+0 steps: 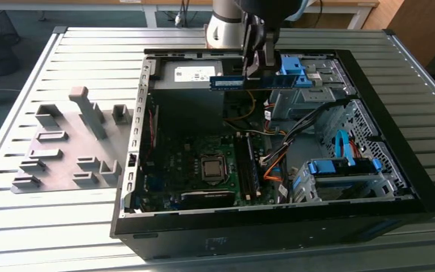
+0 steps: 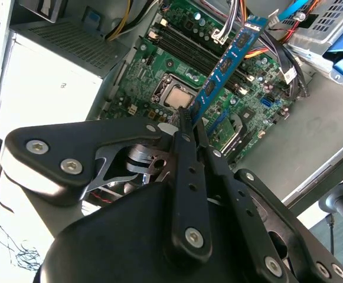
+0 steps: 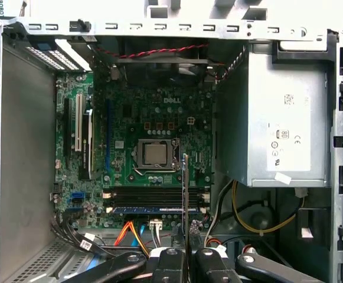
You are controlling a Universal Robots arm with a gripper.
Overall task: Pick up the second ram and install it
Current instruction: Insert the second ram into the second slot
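We see an open computer case (image 1: 278, 226) lying on its side on a slatted metal desk (image 1: 66, 226), with the robot arm reaching down over it. The fingers (image 2: 187, 177) are clenched on the second ram (image 2: 224, 68), a long, thin board with a row of black chips, pinched by its flat faces near the middle. The stick touches nothing but the fingers and hangs in the air, well apart from the motherboard (image 3: 130, 118) below. Its long axis juts out sideways from the fingertips and appears about level with the desk; in the exterior view it runs from left to right. The memory slots (image 3: 156, 197) lie beneath and beyond the fingertips, just beside the processor socket (image 3: 154, 153). One slot looks already filled, and black empty ones sit beside it. The relation that matters is the angle. In the first wrist view the stick shows edge-on as a thin line, and it crosses the run of the slots at about a right angle. We judge that the stick's long axis lies crosswise to the slots, not along them, and that the stick is not seated. Grey fixture blocks (image 1: 66, 153) stand on the desk outside the case, far from the fingers.
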